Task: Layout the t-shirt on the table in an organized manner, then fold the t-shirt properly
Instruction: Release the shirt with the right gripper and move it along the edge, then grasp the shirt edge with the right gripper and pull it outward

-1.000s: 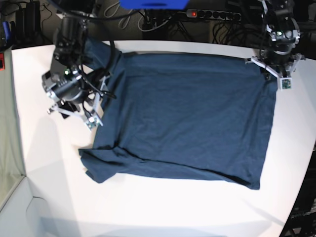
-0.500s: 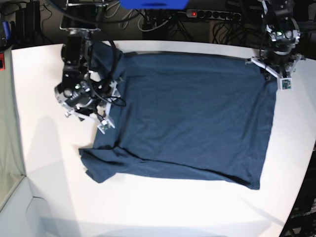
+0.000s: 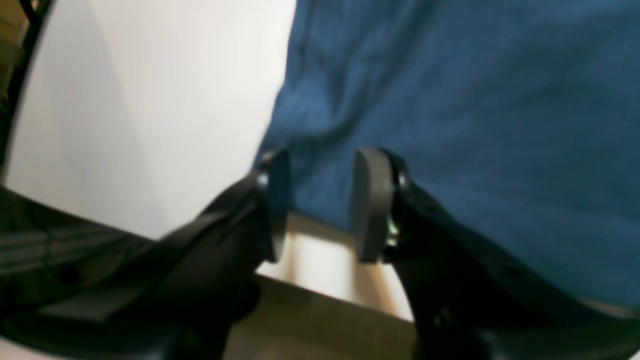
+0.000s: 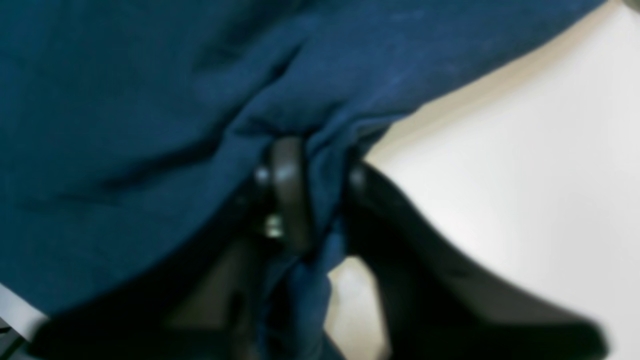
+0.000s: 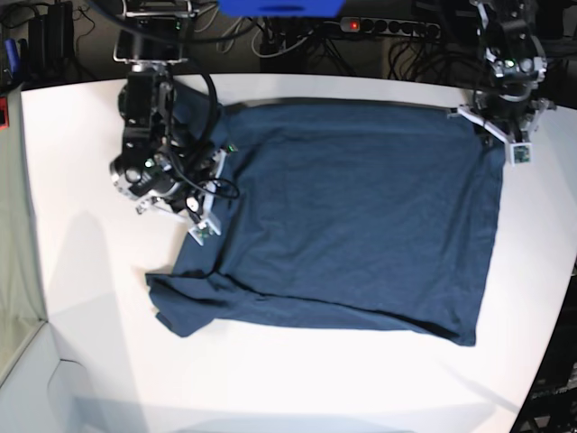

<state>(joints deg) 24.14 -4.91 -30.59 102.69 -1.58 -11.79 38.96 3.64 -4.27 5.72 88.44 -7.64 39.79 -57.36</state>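
Observation:
The dark navy t-shirt lies spread flat on the white table, with one sleeve sticking out at the front left. My right gripper is at the shirt's left edge. In the right wrist view it is shut on a bunched fold of the blue cloth. My left gripper is at the shirt's far right corner. In the left wrist view it is open, its pads on either side of the cloth's edge, not closed on it.
A grey-green panel borders the table's left side. A power strip with a red light and cables lie behind the far edge. The table's curved edge runs close to the shirt on the right.
My right gripper has moved right and down onto the shirt's left edge and closed on it. The left arm has not moved.

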